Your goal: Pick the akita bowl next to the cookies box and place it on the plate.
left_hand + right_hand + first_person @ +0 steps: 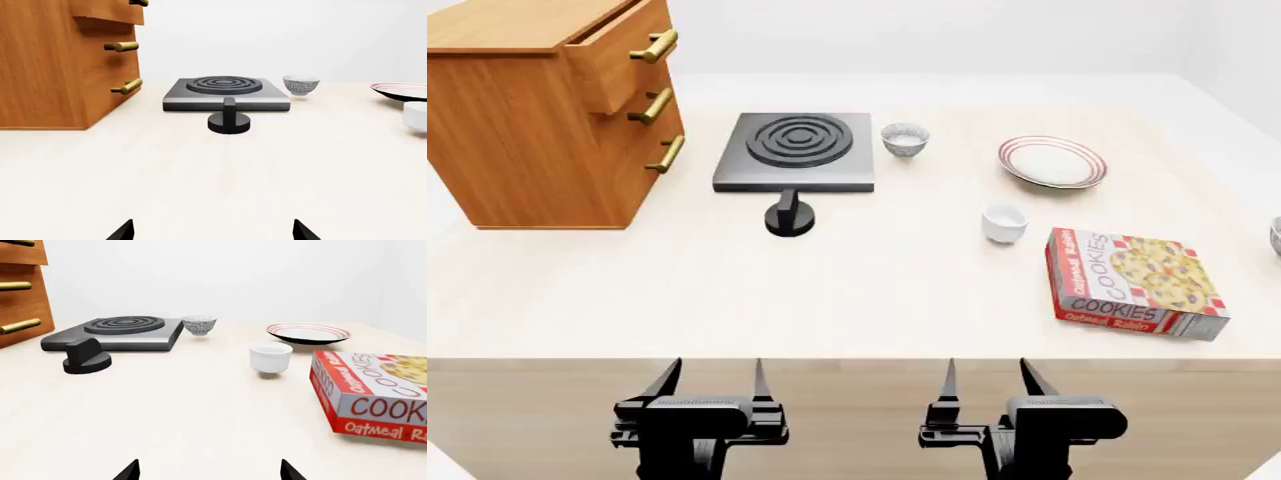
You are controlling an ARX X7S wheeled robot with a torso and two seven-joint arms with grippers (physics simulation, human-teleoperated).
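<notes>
the pale table (868, 280) spread across the whole head view, its near edge just ahead of both grippers. a wooden drawer cabinet (541, 110) with brass handles stood at the far left corner, its top drawer pulled part way out. just right of it sat a flat black stove burner (794, 150) with concentric rings, and its separate black knob (789, 217) stood on the table close in front.

the cookies box (1130, 282) lay flat toward the right side, cookie photo up, "cookies" lettering along its red and white edge. the plate (1052, 161), white with red rings, rested farther back, well apart from the box. a plain white cup (1004, 221) stood between plate and box, nearer the box's far left corner.

one speckled bowl (905, 139) stood upright just beside the burner's right edge. the akita bowl (1276, 236) showed only as a sliver at the right border of the head view, beyond the box's far right side; the wrist views did not show it.

the left gripper (710, 385) and right gripper (985, 383) hung side by side at the table's near edge, each with its fingers spread wide apart and holding nothing, both well short of every object.
</notes>
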